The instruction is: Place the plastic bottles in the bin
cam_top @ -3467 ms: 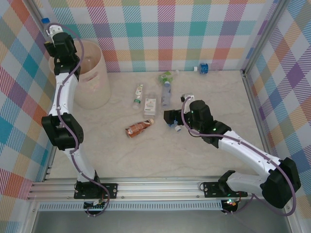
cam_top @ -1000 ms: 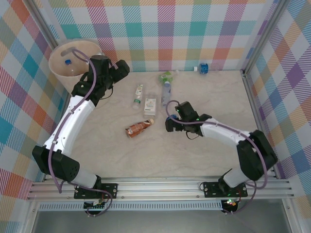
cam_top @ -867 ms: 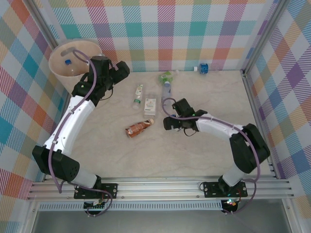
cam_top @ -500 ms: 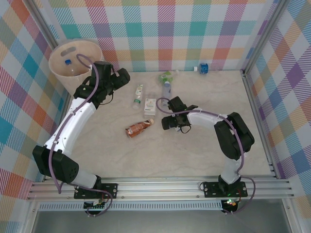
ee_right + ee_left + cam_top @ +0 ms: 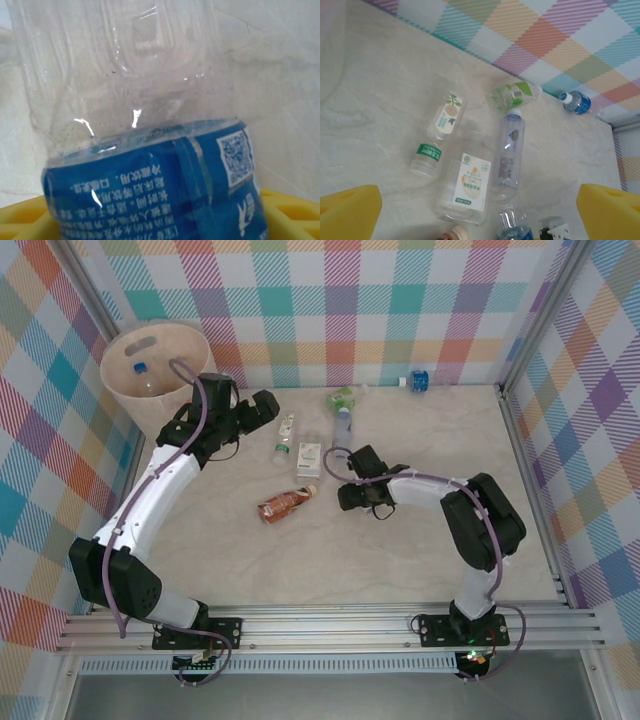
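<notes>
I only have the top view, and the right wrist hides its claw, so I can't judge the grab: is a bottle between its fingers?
Observer: Yes. In the right wrist view, a clear bottle with a blue label lies across the right claw, against its yellow fingers. I cannot tell whether they are pinching it.
Operator: And the left claw, is it carrying anything?
Observer: No. In the left wrist view, its fingers stand wide apart with nothing between them, above loose bottles lying on the table.
</notes>
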`<action>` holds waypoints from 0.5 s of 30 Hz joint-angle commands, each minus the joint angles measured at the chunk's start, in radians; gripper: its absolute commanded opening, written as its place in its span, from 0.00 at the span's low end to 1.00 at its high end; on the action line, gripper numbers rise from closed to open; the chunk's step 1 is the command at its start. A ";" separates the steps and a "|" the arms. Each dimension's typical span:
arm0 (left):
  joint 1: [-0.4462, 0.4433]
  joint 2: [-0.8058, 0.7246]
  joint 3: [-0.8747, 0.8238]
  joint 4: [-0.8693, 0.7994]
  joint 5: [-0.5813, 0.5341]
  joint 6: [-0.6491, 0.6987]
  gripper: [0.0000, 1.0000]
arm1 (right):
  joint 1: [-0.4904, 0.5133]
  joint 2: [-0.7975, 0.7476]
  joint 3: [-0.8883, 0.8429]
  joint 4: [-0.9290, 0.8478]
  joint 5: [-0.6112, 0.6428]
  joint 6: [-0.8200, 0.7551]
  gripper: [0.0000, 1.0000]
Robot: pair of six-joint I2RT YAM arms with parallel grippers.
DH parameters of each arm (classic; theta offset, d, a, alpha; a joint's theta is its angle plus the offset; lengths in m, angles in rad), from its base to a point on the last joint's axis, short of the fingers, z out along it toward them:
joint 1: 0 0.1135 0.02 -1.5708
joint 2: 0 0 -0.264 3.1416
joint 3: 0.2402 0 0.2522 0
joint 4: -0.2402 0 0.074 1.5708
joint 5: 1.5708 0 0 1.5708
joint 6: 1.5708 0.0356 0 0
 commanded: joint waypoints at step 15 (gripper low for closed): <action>-0.086 -0.047 -0.208 0.275 0.291 -0.105 1.00 | 0.004 -0.400 -0.253 0.234 -0.013 0.031 0.50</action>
